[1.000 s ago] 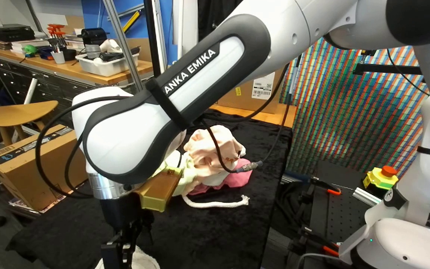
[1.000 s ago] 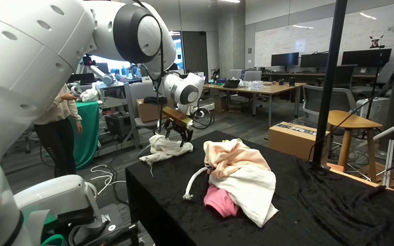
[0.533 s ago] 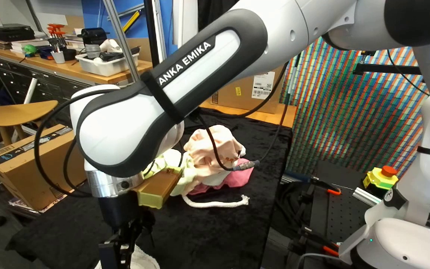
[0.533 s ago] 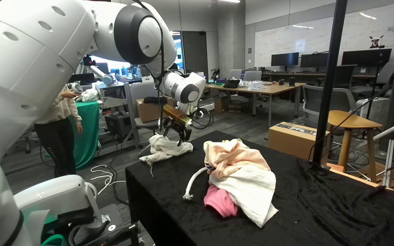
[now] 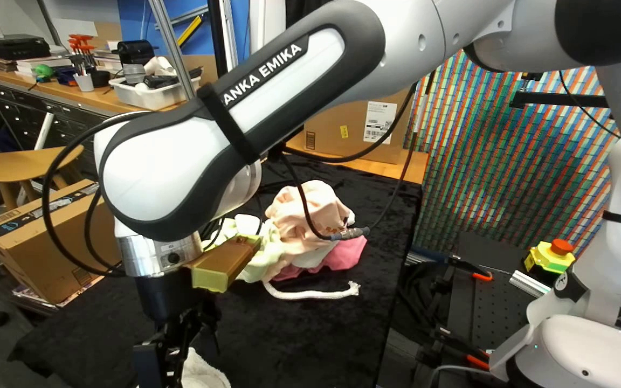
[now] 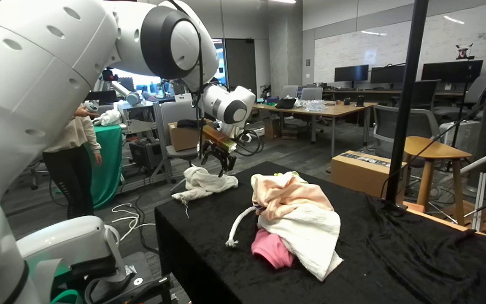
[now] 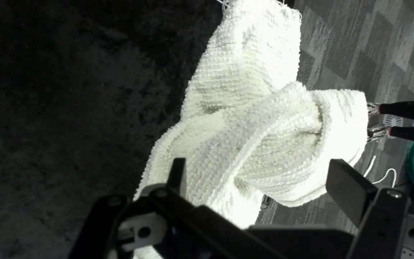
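My fingers (image 7: 350, 190) stand wide apart (they hold nothing); the white cloth (image 7: 261, 140) lies crumpled beneath their gap

The black-draped table (image 6: 378, 257) carries a clothes heap (image 6: 293, 196), a rope (image 5: 310, 295) protruding from the heap, and a towel (image 7: 257, 126) apart from it.

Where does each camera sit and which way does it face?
Wrist view: behind the open gripper, facing down at the white cloth; fingers show.
An exterior view: near the gripper's end of the table, facing the clothing pile and workbench; arm and base show.
An exterior view: apparently the opposite end, facing the gripper and whiteboard; arm and base show.
Both exterior views share table, clothing pile, stool and taped box.
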Controlling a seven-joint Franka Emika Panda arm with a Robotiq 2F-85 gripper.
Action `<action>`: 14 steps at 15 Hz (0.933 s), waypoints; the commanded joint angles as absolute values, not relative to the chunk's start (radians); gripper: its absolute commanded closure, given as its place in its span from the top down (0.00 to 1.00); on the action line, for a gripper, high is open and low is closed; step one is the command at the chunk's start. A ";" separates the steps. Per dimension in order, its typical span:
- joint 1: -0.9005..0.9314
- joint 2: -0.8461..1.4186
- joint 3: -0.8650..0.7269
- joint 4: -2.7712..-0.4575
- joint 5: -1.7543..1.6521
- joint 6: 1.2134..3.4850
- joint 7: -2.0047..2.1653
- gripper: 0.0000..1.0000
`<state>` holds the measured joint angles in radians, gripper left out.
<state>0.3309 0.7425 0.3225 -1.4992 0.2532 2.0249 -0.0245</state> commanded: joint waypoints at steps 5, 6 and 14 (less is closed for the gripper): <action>0.341 0.745 0.354 -1.482 0.310 1.996 -0.020 1.00; 0.348 0.755 0.351 -1.474 0.307 1.999 -0.014 1.00; 0.395 0.797 0.335 -1.444 0.288 1.998 0.053 1.00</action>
<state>0.3734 0.7666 0.3443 -1.4965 0.2844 2.0187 0.0211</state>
